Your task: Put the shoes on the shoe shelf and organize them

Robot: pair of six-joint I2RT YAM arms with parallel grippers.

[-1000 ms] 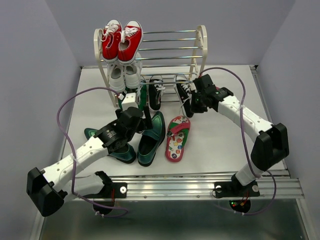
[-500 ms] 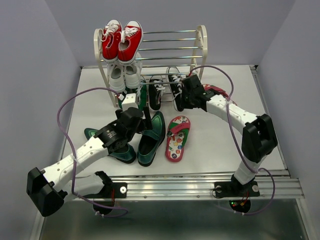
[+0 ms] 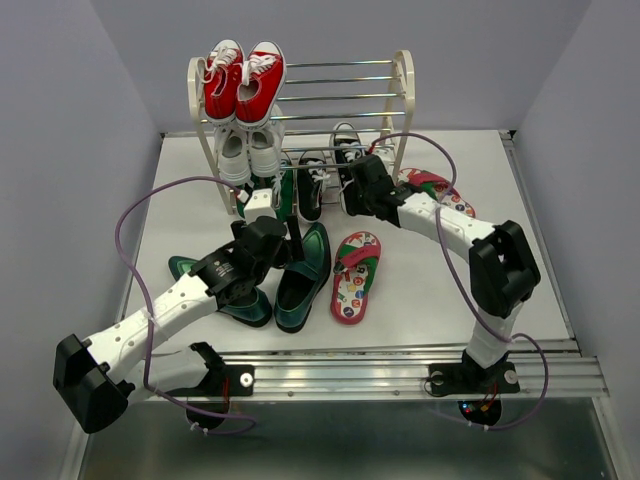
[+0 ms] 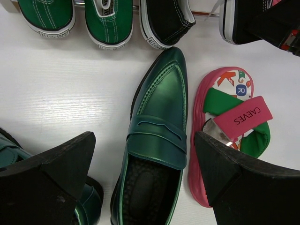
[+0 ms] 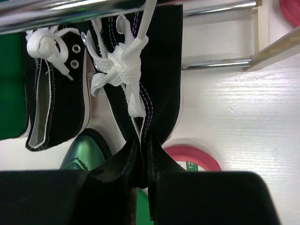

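**Black sneaker (image 5: 161, 56) pinched at shoe shelf (image 3: 404, 80)**

Sneaker w/ white laces sits at shelf's bottom tier, just beside second black sneaker (image 5: 56, 108); can't tell if it rests on the rods. R gripper (image 5: 143, 159) has fingers nearly together, clamped on its rim. Green loafer (image 4: 161, 98) lies on table (image 3: 440, 290) under L gripper (image 4: 146, 159), fingers spread wide, holding nothing. Second loafer (image 3: 248, 306) is partly under L arm. Red flip-flop (image 4: 225, 108) lies just beside first loafer; other flip-flop (image 3: 435, 188) is beyond R arm. Red sneakers (image 3: 243, 80) sit on top tier, white sneakers (image 3: 248, 152) on the tier below.
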